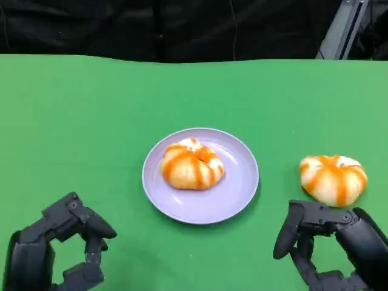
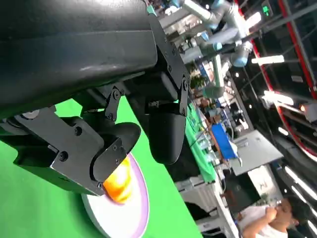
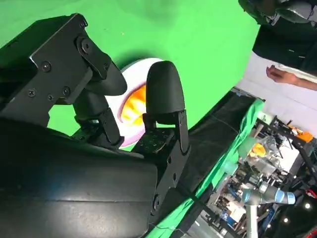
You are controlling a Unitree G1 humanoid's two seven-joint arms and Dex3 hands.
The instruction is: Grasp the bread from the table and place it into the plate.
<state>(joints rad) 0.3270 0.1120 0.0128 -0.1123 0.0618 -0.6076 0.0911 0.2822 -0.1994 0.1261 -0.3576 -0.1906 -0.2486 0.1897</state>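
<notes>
A round bun with orange stripes lies on the lilac plate in the middle of the green table. A second striped bun lies on the cloth to the plate's right, just beyond my right hand. That hand is nearly closed, fingers slightly apart, holding nothing. My left hand is nearly closed too, low at the front left, well clear of the plate. In the left wrist view the plate and its bun show past the fingers. The right wrist view shows the plate and bun between its fingers.
Green cloth covers the table; a dark backdrop stands behind its far edge. A grey stand leans at the back right. A person's hand shows beside the table in the right wrist view.
</notes>
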